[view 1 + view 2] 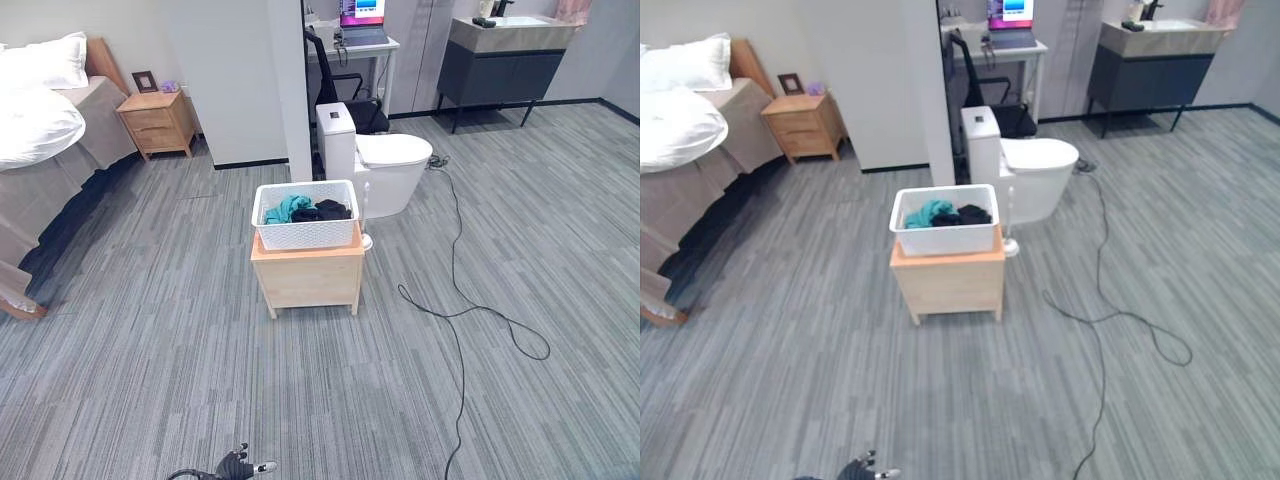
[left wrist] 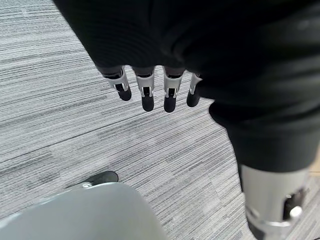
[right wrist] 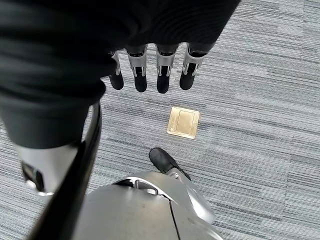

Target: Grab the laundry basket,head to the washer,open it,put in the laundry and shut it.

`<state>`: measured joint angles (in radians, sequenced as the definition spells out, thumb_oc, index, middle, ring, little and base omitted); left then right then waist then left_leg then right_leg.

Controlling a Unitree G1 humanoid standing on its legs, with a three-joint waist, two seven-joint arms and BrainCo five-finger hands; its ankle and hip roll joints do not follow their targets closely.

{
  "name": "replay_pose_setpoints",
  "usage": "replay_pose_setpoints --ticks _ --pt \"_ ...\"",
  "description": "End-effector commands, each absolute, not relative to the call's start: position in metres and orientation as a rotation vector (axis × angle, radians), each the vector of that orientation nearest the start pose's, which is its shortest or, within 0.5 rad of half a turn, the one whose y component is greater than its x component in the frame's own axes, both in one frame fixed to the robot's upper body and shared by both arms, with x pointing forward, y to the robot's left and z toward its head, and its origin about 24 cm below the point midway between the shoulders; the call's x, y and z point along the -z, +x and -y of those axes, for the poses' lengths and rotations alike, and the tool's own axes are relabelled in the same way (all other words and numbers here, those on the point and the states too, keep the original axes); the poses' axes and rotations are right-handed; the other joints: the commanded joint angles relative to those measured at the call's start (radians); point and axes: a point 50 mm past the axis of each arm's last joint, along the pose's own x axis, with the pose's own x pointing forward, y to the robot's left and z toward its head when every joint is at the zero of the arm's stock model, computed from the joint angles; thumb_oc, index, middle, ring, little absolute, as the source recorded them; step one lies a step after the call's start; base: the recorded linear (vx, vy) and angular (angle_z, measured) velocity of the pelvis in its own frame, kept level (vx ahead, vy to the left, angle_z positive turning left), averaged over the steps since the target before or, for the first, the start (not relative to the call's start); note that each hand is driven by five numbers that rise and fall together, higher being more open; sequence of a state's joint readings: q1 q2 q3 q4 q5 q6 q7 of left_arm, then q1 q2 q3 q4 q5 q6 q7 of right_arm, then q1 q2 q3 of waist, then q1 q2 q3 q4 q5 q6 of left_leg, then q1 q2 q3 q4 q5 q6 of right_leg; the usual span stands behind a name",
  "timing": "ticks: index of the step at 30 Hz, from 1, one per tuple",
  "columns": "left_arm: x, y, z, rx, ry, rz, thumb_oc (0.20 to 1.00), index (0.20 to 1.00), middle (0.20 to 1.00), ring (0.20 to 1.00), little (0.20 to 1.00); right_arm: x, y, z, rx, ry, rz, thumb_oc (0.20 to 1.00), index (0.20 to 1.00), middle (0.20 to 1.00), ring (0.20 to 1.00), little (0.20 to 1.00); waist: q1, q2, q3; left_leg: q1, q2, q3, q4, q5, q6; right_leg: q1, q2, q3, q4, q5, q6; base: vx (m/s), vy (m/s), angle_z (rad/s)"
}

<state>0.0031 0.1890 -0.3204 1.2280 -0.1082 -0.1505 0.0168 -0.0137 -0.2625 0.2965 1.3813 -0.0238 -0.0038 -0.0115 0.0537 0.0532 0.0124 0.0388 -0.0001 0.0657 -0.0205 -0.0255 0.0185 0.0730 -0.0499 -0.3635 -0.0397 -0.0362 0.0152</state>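
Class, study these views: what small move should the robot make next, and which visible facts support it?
Probably a step forward toward the white perforated plastic laundry basket. It sits on a low light-wood stand, holding teal and black clothes, well ahead across grey carpet. The left robot hand and right robot hand hang over the floor with relaxed fingers, holding nothing, so grasping seems premature.

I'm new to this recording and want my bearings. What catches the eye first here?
A white laundry basket holding teal and dark clothes sits on a small wooden stand mid-floor. Just behind it stands a white toilet, and a bed lies at far left. Both hands hang empty.
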Motion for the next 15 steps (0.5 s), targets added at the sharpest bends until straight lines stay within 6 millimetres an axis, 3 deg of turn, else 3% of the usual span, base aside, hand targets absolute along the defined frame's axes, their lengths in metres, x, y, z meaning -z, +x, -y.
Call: replay_pose_setpoints --ticks 1,15 --pt "0.1599 0.1091 -0.2046 0.092 0.31 -1.064 1.0 1.0 1.0 1.0 1.0 0.1709 0.0501 0.2316 -0.15 -0.468 -1.431 1.0 1.0 1.0 1.0 1.0 0.02 -0.051 -0.01 -0.024 0.053 -0.044 -0.067 0.016 -0.072 0.041 -0.13 0.011 -0.048 0.009 0.113 0.0 0.0 0.0" --pt "0.16 0.1087 -0.2053 0.071 0.298 -1.067 1.0 1.0 1.0 1.0 1.0 0.1708 0.0514 0.2317 -0.135 -0.462 -1.429 1.0 1.0 1.0 1.0 1.0 0.021 -0.049 -0.007 -0.025 0.059 -0.048 -0.067 0.019 -0.076 0.042 -0.127 0.004 -0.048 0.004 0.111 0.0 0.0 0.0"
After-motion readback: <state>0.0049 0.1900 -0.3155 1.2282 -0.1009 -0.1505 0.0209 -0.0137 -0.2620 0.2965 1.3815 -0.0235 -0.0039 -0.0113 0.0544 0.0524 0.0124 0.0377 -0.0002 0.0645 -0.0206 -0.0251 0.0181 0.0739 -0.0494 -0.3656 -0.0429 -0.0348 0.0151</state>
